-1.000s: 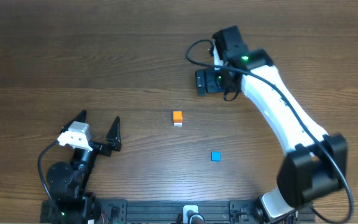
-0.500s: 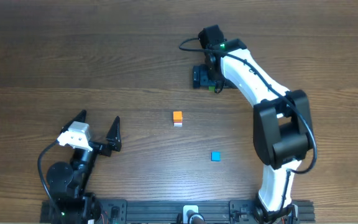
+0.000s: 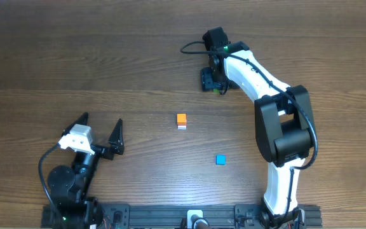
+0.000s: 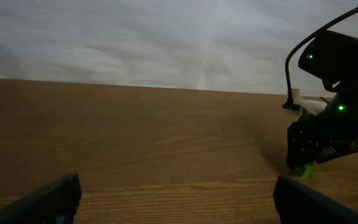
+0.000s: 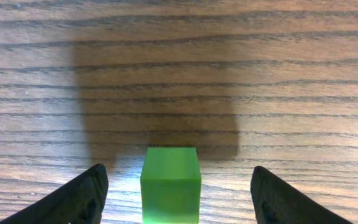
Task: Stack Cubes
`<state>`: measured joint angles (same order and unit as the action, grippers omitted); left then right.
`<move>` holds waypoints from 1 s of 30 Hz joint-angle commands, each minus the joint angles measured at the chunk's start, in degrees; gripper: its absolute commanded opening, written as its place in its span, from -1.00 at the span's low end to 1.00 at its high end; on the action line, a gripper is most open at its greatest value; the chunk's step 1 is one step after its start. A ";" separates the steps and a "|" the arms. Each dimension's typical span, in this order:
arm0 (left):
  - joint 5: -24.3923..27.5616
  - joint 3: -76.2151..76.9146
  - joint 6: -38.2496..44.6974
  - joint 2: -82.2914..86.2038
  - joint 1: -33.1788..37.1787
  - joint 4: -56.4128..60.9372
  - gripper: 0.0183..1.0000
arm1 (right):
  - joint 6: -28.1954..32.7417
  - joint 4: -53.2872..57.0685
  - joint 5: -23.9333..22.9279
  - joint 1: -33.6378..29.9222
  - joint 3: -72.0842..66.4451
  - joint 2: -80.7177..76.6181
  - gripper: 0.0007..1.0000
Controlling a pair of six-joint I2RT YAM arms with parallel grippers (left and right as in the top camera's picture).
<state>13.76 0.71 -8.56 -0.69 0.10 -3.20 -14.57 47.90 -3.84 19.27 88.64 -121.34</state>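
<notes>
Right gripper (image 5: 178, 198) is swung in over the green cube (image 5: 170, 183) at the far side of the table (image 5: 291, 74), fingers open and straddling it, so a grasp is judged imminent; left gripper (image 3: 101, 121) is parked open.

A dark brown wooden table (image 3: 56, 51) is stretching across the whole scene, with its grain running from left to right. Up close, the boards (image 5: 179, 37) are showing fine dark streaks, and a soft, blocky shadow (image 5: 160, 93) is lying over them. Beyond the table's far edge, a white backdrop (image 4: 117, 43) is hanging like a wall, and a faint upright crease (image 4: 207, 50) is running down it toward the tabletop (image 4: 135, 143).
</notes>
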 commanded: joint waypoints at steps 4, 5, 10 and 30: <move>0.76 -0.33 0.85 0.24 -0.22 0.13 0.99 | 0.81 0.79 -0.07 -0.20 0.44 -0.94 0.22; 0.76 -0.33 0.85 0.24 -0.22 0.11 1.00 | 0.57 0.85 -0.07 -0.20 0.44 -0.94 0.21; 0.76 -0.33 0.85 0.24 -0.22 0.11 1.00 | -1.31 1.66 -0.09 -0.11 0.42 -0.96 0.14; 0.79 -0.33 0.85 0.24 -0.22 0.11 1.00 | -2.12 2.29 -0.07 0.44 0.37 -2.21 -0.54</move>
<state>13.76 0.71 -8.56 -0.69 0.10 -3.20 -16.45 50.28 -3.62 19.33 88.62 -122.72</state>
